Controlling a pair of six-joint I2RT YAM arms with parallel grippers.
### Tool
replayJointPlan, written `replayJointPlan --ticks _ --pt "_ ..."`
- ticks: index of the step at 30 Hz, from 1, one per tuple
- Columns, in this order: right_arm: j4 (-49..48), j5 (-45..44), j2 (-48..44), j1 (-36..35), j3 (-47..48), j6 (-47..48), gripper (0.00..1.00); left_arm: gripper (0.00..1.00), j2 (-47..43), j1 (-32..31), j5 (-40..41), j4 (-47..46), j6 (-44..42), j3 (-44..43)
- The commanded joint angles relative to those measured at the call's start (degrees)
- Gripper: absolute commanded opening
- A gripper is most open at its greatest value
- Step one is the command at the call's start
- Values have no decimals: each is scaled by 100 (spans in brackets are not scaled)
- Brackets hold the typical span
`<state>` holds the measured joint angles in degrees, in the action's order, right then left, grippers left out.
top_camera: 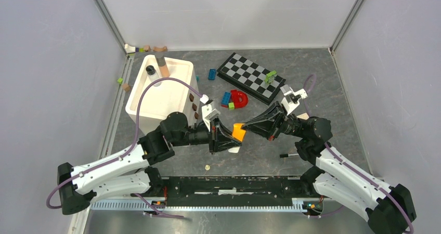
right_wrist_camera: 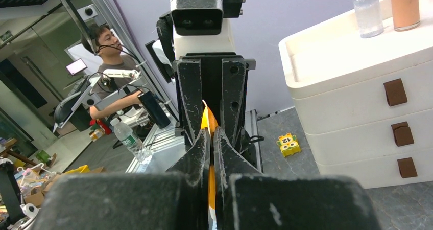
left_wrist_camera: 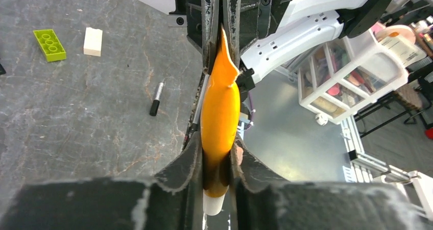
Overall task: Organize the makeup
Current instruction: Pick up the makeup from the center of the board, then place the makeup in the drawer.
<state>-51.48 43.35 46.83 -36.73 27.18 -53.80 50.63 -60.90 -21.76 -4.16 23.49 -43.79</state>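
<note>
left hand: my left hand [left_wrist_camera: 217, 171] is clamping together on the cap end of the orange tube [left_wrist_camera: 220, 112]; the white cap [left_wrist_camera: 213, 205] is poking out behind the fingers, toward my wrist.
right hand: my right hand [left_wrist_camera: 223, 33] is facing the left one and pinching together on the tube's flat crimped end, so both hands are gripping the same tube.
tube position: it is hanging in the air between my two hands, above the surface [top_camera: 260, 158] just past the arm bases, and is touching nothing else.
black pencil: the black pencil [top_camera: 288, 154] is lying loose on the surface beside my right arm, apart from both hands.
drawer box: the white drawer box [right_wrist_camera: 352, 82] is standing beyond my left hand, with all three drawers looking closed.
tray on top: a peach tube [right_wrist_camera: 405, 5] and a clear black-capped bottle [right_wrist_camera: 366, 11] are standing upright in it.
far side: the checkerboard [top_camera: 251, 76] and toy bricks [top_camera: 225, 98] are lying past the hands; I am not sorting those.
done: I am judging the two upright items as already placed.
left: the orange tube is going between hands and is not yet stored, and the pencil is waiting on the surface. I am judging the task roughly midway at best.
</note>
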Motion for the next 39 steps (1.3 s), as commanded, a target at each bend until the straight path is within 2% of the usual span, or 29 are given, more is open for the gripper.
replayJointPlan --ticks 1,4,9,10,11,13,14,16,20,24,27,30,34,39 --pt "-380 -108 -8 -18 18 -27 0 12 59 -31 -177 -224 68 -64" --pt "-382 -90 40 -18 7 -25 0 2 68 -34 -164 -216 66 -77" --pt "-352 -88 62 -17 -18 7 0 3 59 -27 -124 -187 60 -84" --pt "-318 -90 60 -17 -11 35 0 8 53 -27 -87 -131 51 -94" --pt "-258 -99 61 -18 -2 88 0 19 44 -29 -30 -78 29 -104" --pt "-111 -116 66 -18 39 209 0 49 -20 -34 122 59 -8 -130" --pt "-11 -125 83 -18 67 281 0 60 -67 -27 238 146 -25 -151" --pt "208 -134 110 -16 165 492 0 73 -198 -35 448 329 -84 -191" --pt "788 -197 195 -21 530 1022 0 86 -461 -27 980 1052 -259 -453" --pt "2100 -625 370 -18 1146 2101 0 90 -686 -28 1955 2336 -371 -1021" --pt "3200 -1213 597 -17 1663 3028 0 90 -980 -33 2923 3195 -328 -1364" --pt "3868 -1773 946 -18 2257 3618 0 90 -1426 -35 4018 3966 -99 -1562" --pt "3775 -2066 1398 -25 2717 3774 0 90 -2117 -26 5193 4870 226 -1867" --pt "3290 -2202 2075 -278 3239 3835 0 90 -2621 -34 6132 5682 358 -2558"
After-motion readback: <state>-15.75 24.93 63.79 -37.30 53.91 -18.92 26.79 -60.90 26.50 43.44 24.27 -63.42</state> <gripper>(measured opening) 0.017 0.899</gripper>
